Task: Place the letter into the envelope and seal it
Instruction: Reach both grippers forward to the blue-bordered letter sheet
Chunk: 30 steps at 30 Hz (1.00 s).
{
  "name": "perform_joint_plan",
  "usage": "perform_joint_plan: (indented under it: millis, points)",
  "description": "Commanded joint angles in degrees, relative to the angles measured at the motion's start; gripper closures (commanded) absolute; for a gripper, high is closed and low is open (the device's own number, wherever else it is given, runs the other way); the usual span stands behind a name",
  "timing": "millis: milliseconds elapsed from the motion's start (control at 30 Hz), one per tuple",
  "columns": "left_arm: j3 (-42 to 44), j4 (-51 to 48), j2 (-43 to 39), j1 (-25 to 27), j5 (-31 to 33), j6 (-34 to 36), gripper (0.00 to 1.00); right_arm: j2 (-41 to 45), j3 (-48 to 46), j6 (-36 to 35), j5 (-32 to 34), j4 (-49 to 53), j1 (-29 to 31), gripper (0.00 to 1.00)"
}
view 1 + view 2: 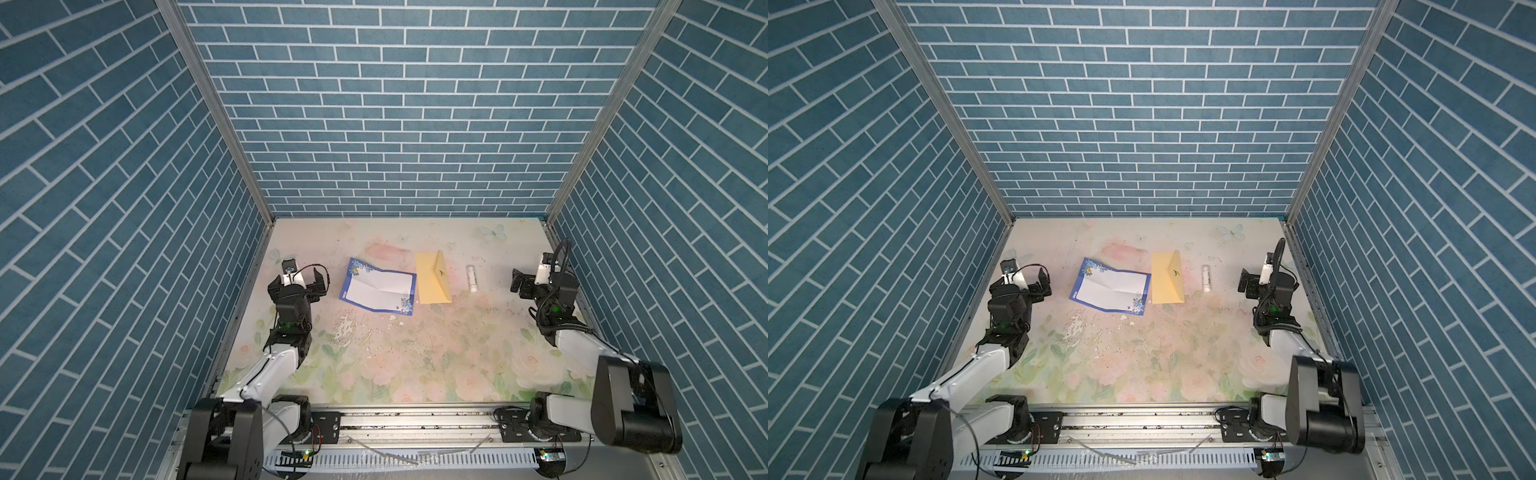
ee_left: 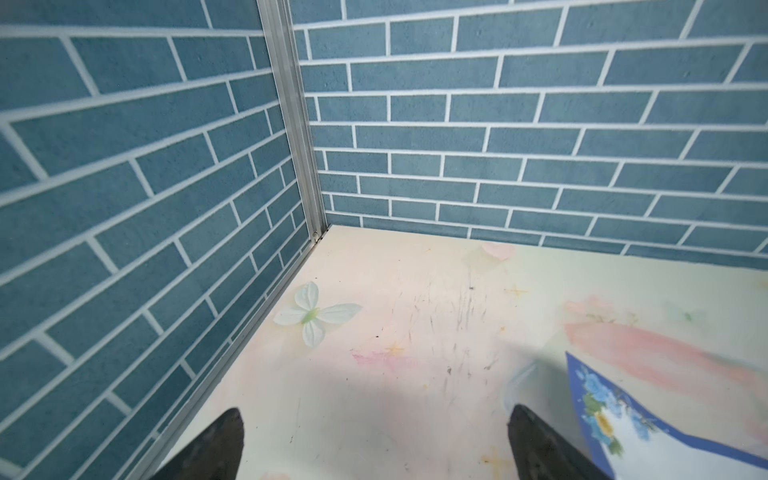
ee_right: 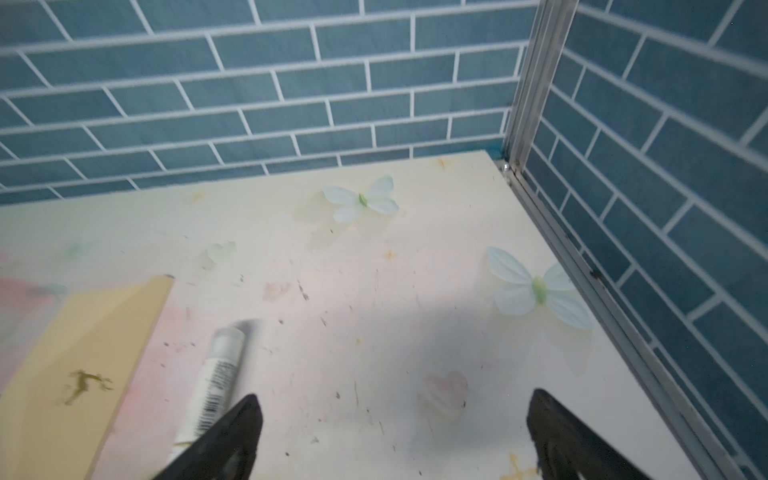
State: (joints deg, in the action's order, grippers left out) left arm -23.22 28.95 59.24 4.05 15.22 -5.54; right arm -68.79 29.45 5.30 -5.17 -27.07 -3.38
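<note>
**A:** Start at the left gripper (image 2: pixel 376 432). How are its fingers (image 2: pixel 226 440)?

**B:** Spread wide, with nothing between them but bare table (image 1: pixel 415 357). It hovers by the left wall, and a blue floral corner of the letter (image 1: pixel 380 289) shows just beside one fingertip in its wrist view. It isn't touching the paper.

**A:** And the right gripper (image 3: pixel 395 415)?

**B:** The same: its dark fingers (image 3: pixel 552 428) are far apart and hold nothing. In its wrist view one tip overlaps the near end of the glue stick (image 3: pixel 218 374). Both top views show the gripper off to the right of the tube, clear of it.

**A:** Where does the letter lie?

**B:** Unfolded on the table, left of centre, with its creases showing and its blue-bordered side up. It is turned slightly askew.

**A:** And the envelope (image 1: pixel 433 278)?

**B:** It lies flat at the letter's right edge, with its long side running toward the back wall. There is a small dark mark near its middle. I cannot tell whether the two papers touch or only sit edge to edge.

**A:** Anything beyond that?

**B:** The glue stick lies on its side to the right of the envelope, apart from it. It sits between the envelope and the right gripper.
</note>
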Motion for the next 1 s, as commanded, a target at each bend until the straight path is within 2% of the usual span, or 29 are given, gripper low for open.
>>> perform_joint_plan:
  millis: [0,267,433,667,800,967]
  points:
    - [-5.81,-13.46,-3.71,0.25,-6.98,-9.31,0.0,4.74,3.59,3.27,-5.23,10.77,0.53,0.01]
    - [-15.49,-21.04,-1.69,1.26,-28.66,-18.95,0.0,13.35,9.43,7.76,-9.6,25.63,5.57,0.02]
    - [-18.7,-21.8,5.12,3.5,-37.25,-21.92,0.02,13.92,10.9,15.19,-8.66,28.65,13.58,0.03]
    - [-22.24,-21.15,14.93,10.58,-38.26,-21.53,0.1,6.34,13.21,24.86,-2.91,27.44,26.85,0.05]
    - [-23.01,-20.63,18.96,11.54,-38.6,-21.9,0.16,-0.73,15.53,28.12,-0.2,25.47,33.31,0.05]
    - [-23.51,-18.93,23.1,12.61,-38.91,-22.75,0.24,-10.14,19.62,32.48,1.26,23.55,37.91,0.05]
